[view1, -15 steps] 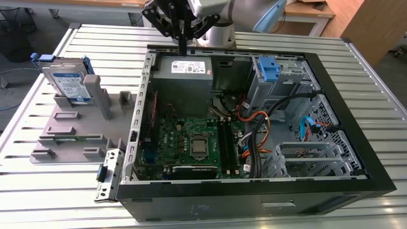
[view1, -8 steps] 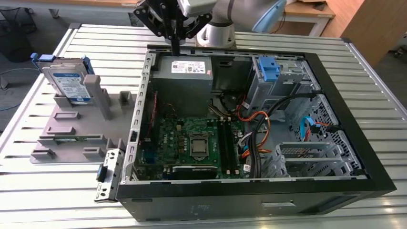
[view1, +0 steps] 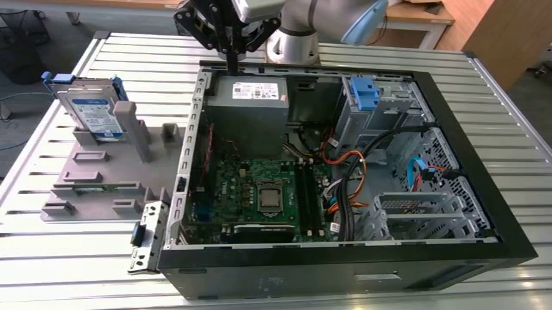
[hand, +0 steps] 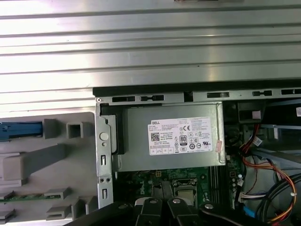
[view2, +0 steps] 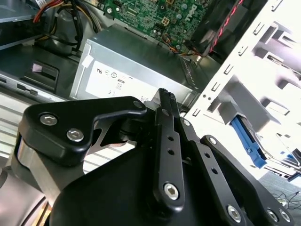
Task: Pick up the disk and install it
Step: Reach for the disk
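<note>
Nearest, the open case lies on its side on a slatted metal table. Beside it, at the exterior view's upper left, the disk stands upright in a grey holder, untouched. Farther back, the gripper hangs closed and empty above the power supply, well apart from the disk. Grasping it well likely calls for parted fingers squared to its thin edges, not its label. Beyond the table, 1 wooden desk shows.
</note>
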Robot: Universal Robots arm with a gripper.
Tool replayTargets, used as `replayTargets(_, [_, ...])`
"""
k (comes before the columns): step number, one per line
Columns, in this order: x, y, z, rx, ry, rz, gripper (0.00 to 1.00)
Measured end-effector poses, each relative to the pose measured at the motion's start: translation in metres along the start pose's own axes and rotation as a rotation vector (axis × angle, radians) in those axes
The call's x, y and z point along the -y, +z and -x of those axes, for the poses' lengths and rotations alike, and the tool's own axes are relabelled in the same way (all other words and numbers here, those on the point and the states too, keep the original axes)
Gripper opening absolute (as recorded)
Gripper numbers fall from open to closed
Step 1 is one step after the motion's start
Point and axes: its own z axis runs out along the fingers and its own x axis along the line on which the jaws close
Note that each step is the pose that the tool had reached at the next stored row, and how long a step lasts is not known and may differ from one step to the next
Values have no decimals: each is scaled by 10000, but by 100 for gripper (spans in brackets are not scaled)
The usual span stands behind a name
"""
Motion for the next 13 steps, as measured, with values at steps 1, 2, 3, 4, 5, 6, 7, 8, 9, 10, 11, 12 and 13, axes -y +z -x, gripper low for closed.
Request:
replayTargets(1, [2,0,-20,1,0,0,11])
replayTargets(2, [3,0,-41,3,0,1,11])
replayTargets(3, [5,0,-62,4,-1,0,11])
replayTargets(4, [7,0,-84,6,-2,1,11])
replayTargets(5, [8,0,-106,6,-1,1,11])
replayTargets(6, [10,0,-129,7,0,0,11])
replayTargets(7, [12,0,-151,8,0,1,11])
replayTargets(8, [13,1,-174,10,1,1,11])
replayTargets(9, [15,1,-196,11,1,1,11])
replayTargets(10, [17,1,-221,12,1,1,11])
replayTargets(11, [19,0,-245,13,1,1,11])
replayTargets(12, [21,0,-268,14,1,0,11])
replayTargets(13, [22,0,-290,15,3,1,11])
